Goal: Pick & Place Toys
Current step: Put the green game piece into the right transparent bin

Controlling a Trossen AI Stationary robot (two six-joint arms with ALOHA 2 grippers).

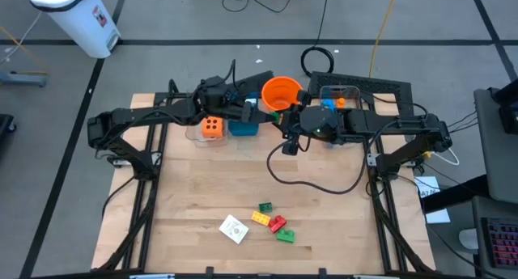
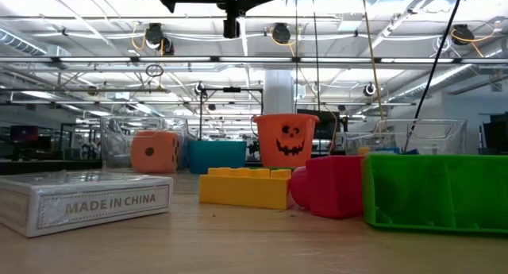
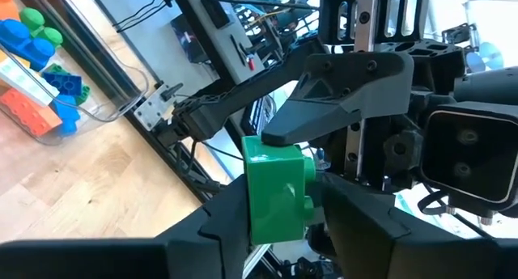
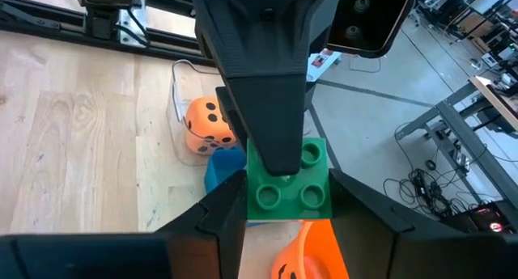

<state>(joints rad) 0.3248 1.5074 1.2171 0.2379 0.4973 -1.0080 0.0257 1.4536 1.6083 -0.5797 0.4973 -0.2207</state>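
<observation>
I find both pincers meeting high over the table's (image 1: 194,190) far edge near the bucket (image 1: 281,91), left pincer (image 3: 279,202) and right pincer (image 4: 287,200) each clamped on one green brick (image 4: 289,184), evidently a handover.

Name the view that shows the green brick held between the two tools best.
The right wrist view: the green brick fills the centre, studs up, gripped between both tools. The left wrist view shows its side. In the high view it is hidden among the tools by the bucket; the low view misses it.
</observation>
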